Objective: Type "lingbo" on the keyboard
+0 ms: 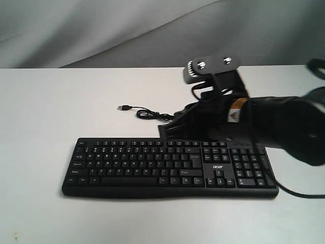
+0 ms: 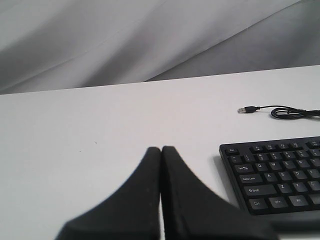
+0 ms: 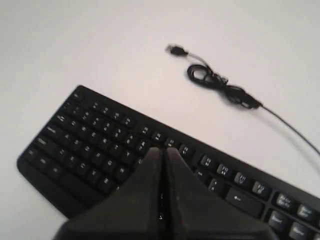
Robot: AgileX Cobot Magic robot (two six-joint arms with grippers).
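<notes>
The black keyboard [image 1: 170, 166] with white legends and an acer logo lies across the white table, number pad to the right. Its thin USB cable [image 1: 144, 113] coils behind it. My right gripper [image 1: 167, 131] is shut, its tip hovering over the keyboard's back rows right of the middle. In the right wrist view the shut gripper [image 3: 161, 150] points at the upper key rows of the keyboard [image 3: 90, 145]. My left gripper [image 2: 161, 149] is shut and empty over bare table, to the left of the keyboard's [image 2: 280, 175] Esc corner. It does not show in the exterior view.
The right arm's black body [image 1: 284, 122] and camera mount [image 1: 212, 68] hang over the number pad side. The cable's plug [image 2: 246, 110] lies on the table behind the keyboard. A grey cloth backdrop [image 1: 101, 30] rises behind the table's far edge.
</notes>
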